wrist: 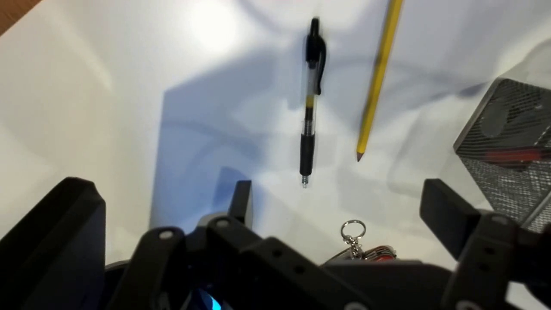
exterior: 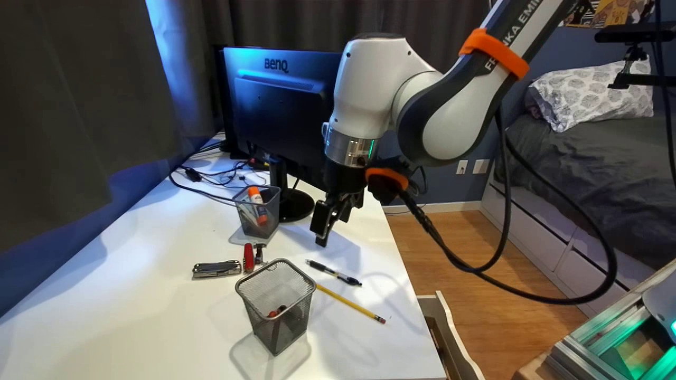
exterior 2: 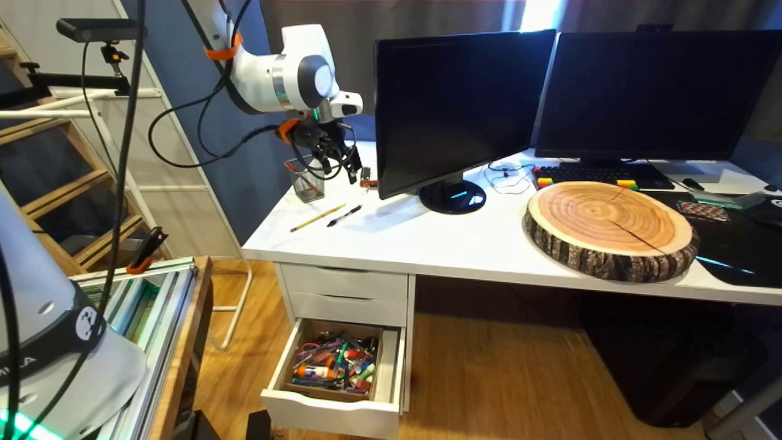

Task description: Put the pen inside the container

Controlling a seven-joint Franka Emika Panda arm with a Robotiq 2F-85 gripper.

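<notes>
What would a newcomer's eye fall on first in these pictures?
Probably the white arm over the desk in both exterior views, its end effector open. Next, in an exterior view, the log-patterned disc in front of a monitor and the open, cluttered drawer lower down. In the wrist view, the pen stands out beside the pencil.

I can't name the small red thing (exterior: 273, 313) in the mesh cup (exterior: 292, 317); the wrist view's edges crop that cup and the yellow pencil (wrist: 379, 77).
</notes>
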